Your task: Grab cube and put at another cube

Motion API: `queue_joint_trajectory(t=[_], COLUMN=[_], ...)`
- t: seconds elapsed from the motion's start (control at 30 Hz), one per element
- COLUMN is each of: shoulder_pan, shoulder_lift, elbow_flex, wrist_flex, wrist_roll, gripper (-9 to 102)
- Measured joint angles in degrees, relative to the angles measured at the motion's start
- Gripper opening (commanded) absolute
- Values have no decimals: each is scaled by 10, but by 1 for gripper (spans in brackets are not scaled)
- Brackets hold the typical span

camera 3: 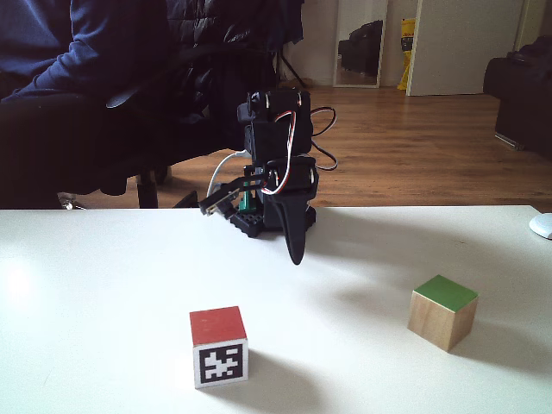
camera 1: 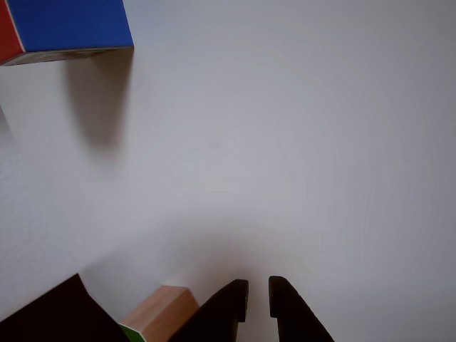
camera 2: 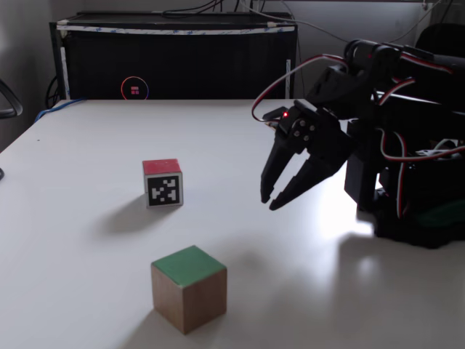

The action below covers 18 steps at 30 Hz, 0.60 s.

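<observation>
- White counter carries two small blocks, well apart from each other, with a black robot arm standing at one side.
- We see the cube, bare light wood with a green top, resting alone on the counter at the near edge of a fixed view; in the other view a corner of it shows at the bottom, just beside the end effector.
- We see another cube, red on top with a black-and-white printed tag on its front, sitting further back; in the other view its blue and red faces fill the top left corner.
- We see the end effector hanging above the counter, tips pointing down, between the two blocks and touching neither.
- Its two dark fingers stand only a narrow gap apart, and nothing is between them.
- We judge the risk to be this: with so narrow a gap, a descent onto the cube would land a finger on its green top or knock it sideways instead of straddling it.
- We also judge that the end effector sits off to one side of the cube, so a straight drop would miss it.
</observation>
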Motion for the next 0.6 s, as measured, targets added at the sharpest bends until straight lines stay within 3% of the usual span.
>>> queue_joint_trajectory(t=[0.6], shoulder_pan=[1], shoulder_lift=[0], elbow_flex=[0], wrist_flex=[0], wrist_roll=[-28], gripper=[3])
